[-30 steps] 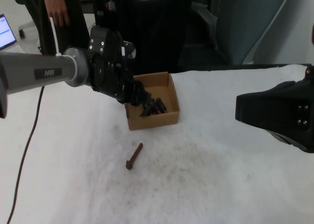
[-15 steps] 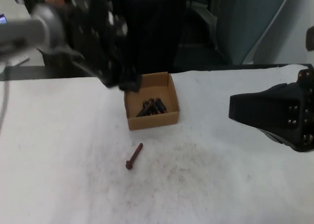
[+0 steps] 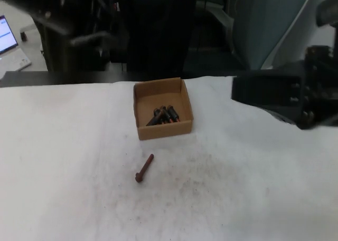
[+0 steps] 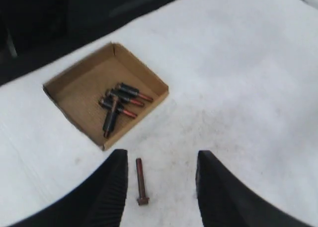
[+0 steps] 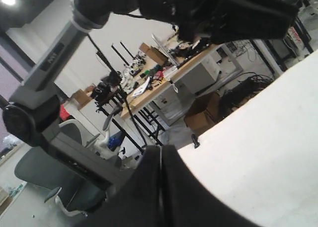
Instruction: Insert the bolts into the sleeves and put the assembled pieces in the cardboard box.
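The cardboard box point(image 3: 165, 130) sits at the back middle of the white bench and holds several dark sleeved bolts point(image 3: 165, 115). One loose rust-brown bolt point(image 3: 143, 168) lies on the cloth in front of the box. In the left wrist view my left gripper point(image 4: 161, 160) hangs open and empty high above the bench, with the box point(image 4: 82, 90), the assembled pieces point(image 4: 119, 104) and the loose bolt point(image 4: 140, 181) far below it. My right gripper point(image 5: 160, 182) is shut with nothing in it, and the right arm point(image 3: 280, 97) hovers over the bench's right side.
White cloth point(image 3: 237, 188) covers the bench, with open room in front and on both sides of the box. A dark edge point(image 3: 63, 77) bounds the bench at the back. The left arm point(image 3: 79, 25) is raised at the back left.
The left arm rose from the box and swung up and back to the left, leaving the pieces in the box. The right arm shifted slightly left and upward.
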You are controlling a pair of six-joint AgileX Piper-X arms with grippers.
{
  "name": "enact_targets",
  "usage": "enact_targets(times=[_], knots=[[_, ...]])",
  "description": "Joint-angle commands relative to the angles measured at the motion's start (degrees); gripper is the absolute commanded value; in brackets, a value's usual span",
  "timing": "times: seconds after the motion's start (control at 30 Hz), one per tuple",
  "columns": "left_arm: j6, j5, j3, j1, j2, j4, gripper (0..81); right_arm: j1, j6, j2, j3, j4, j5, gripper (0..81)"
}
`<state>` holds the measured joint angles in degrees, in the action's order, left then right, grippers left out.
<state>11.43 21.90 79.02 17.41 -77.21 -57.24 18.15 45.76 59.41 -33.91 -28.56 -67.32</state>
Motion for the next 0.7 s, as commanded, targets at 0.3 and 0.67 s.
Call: enact_targets(times=[0.3,0.67], knots=[[-0.3,1.6,-11.1,0.3,4.0,6.1,41.3,0.1,-34.9,8.2,-12.5,30.3,7.8,0.8],[0.1,5.2,-27.1,0.3,5.7,9.7,41.3,6.1,-71.5,14.7,-24.9,74.7,39.9,0.7]])
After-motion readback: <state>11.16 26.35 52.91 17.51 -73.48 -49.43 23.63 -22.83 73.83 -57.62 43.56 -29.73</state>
